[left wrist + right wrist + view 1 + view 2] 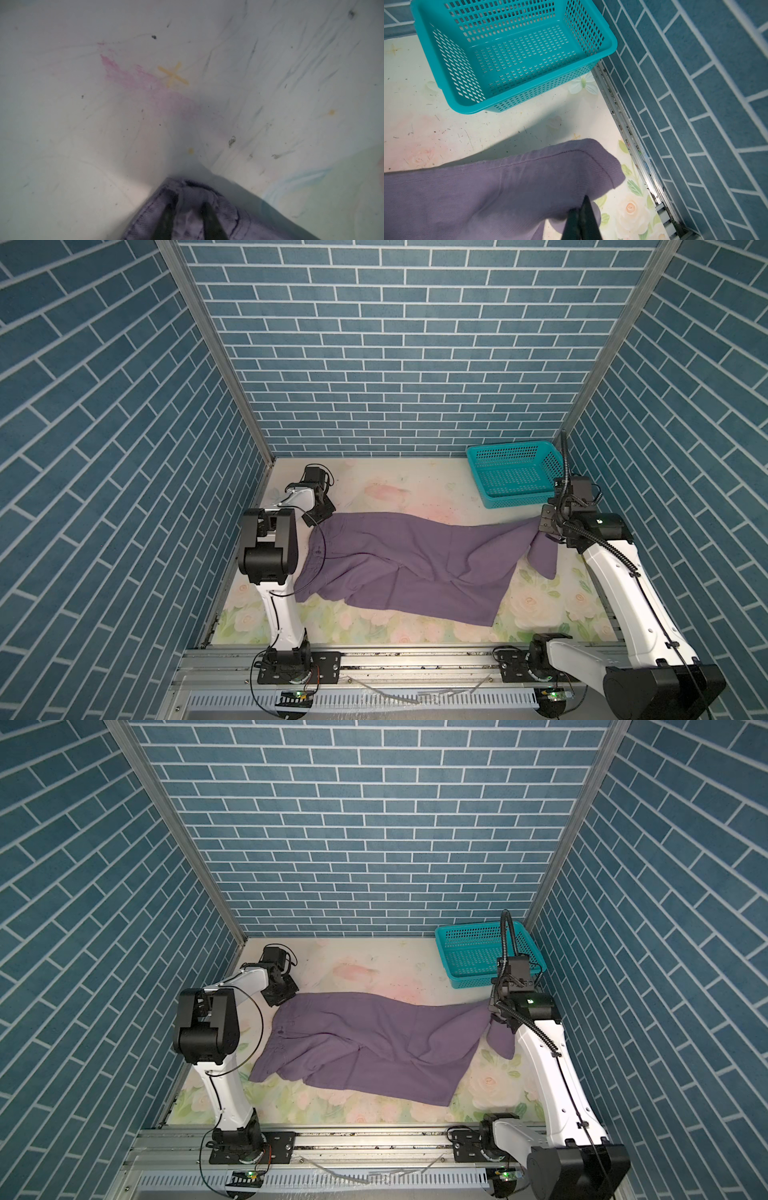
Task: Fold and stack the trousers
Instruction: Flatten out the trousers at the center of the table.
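Trousers [399,564]: lying spread across your desk [407,485], waistband toward your left arm [270,556], one leg end rising off the desk toward your right arm [615,572].
Left jaws: you are clenching the waistband corner; cloth is bunching between the fingers [166,218] in the left wrist view.
Right jaws: you are pinching the hemmed leg end, closed tight on it, above the desk.
Basket [513,452]: sitting in the far right corner, apart from the trousers.

Bare table [415,485] behind trousers [395,556], basket [515,500] aside
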`<action>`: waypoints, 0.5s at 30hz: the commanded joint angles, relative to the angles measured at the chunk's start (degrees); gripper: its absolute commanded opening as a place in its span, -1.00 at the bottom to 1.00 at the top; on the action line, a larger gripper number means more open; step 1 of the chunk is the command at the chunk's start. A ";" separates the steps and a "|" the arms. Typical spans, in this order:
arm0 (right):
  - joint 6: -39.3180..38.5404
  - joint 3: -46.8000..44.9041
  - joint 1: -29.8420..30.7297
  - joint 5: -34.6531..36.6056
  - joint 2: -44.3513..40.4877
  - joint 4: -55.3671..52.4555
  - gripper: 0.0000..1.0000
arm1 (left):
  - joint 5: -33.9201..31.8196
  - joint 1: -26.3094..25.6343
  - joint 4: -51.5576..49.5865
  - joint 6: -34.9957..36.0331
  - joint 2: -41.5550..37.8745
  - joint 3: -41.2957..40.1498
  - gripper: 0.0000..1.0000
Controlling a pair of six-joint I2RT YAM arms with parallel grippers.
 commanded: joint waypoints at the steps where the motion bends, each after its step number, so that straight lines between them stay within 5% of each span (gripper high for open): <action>1: -0.50 -0.22 -0.68 -0.64 0.30 1.61 -1.00 | -0.22 -0.20 -0.74 -0.22 1.92 0.15 -1.00; 15: -4.02 3.20 -1.46 -8.17 12.26 10.57 -1.00 | -7.39 10.70 -7.92 -0.13 -5.05 9.82 -1.00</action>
